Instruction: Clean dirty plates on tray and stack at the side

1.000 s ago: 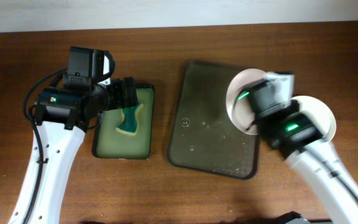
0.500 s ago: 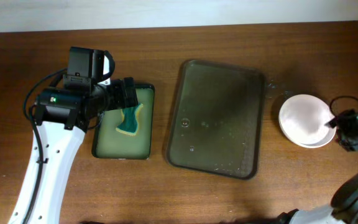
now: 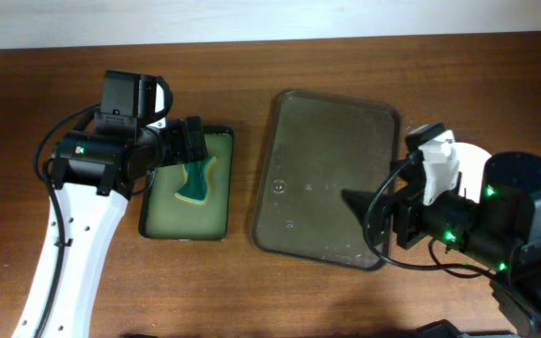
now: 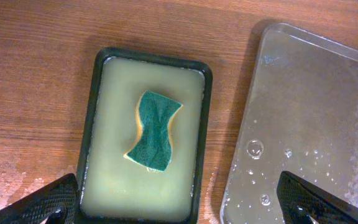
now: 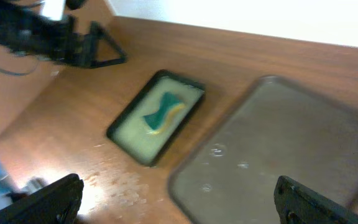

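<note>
White plate (image 3: 478, 161) lies on the wooden table (image 3: 242, 291) just right of the tray (image 3: 327, 131), largely hidden beneath the right arm in the overhead view; how many are stacked cannot be told. Only water droplets sit on the tray. Right gripper (image 5: 182, 202) hangs in the air, fingers spread wide, gripping nothing. Left of the tray, a green sponge (image 4: 155, 132) lies in a black tub (image 4: 91, 124) of cloudy liquid, with the left gripper (image 4: 179, 206) above it, also spread wide and empty.

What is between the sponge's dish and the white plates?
The big wet tray lies between the dish and the plates, with no plates on it. The overhead view shows this best.
</note>
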`<action>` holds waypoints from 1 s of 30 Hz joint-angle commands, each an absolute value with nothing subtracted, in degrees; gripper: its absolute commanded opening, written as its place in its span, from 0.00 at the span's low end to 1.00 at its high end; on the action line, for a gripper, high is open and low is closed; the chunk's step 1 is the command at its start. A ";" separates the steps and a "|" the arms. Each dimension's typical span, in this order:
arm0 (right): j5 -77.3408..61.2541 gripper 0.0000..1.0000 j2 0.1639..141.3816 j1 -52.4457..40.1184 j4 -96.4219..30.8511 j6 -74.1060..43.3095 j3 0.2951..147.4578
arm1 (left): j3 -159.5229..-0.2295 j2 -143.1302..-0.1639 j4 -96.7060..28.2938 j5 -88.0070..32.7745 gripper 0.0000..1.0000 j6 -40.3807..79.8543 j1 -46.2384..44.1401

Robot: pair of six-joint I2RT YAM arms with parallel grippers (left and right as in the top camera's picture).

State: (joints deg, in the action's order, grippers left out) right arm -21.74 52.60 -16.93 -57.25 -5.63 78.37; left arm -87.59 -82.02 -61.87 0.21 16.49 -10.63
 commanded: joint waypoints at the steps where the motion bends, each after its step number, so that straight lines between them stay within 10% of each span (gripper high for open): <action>1: -10.33 0.98 49.10 -17.23 -54.96 5.17 74.37 | -88.23 -81.73 -61.84 0.40 1.00 16.40 -10.44; 11: -10.24 0.98 -0.08 -12.25 -16.86 11.55 14.06 | -88.23 -81.73 -61.84 0.40 0.99 16.40 -10.44; 15: -10.24 0.98 0.19 -12.25 -0.10 11.57 2.00 | -88.23 -81.73 -61.84 0.40 1.00 16.40 -10.44; 30: -10.22 0.98 0.47 -12.34 -3.53 11.57 0.32 | -85.19 -72.84 -63.26 8.10 0.99 16.40 -10.48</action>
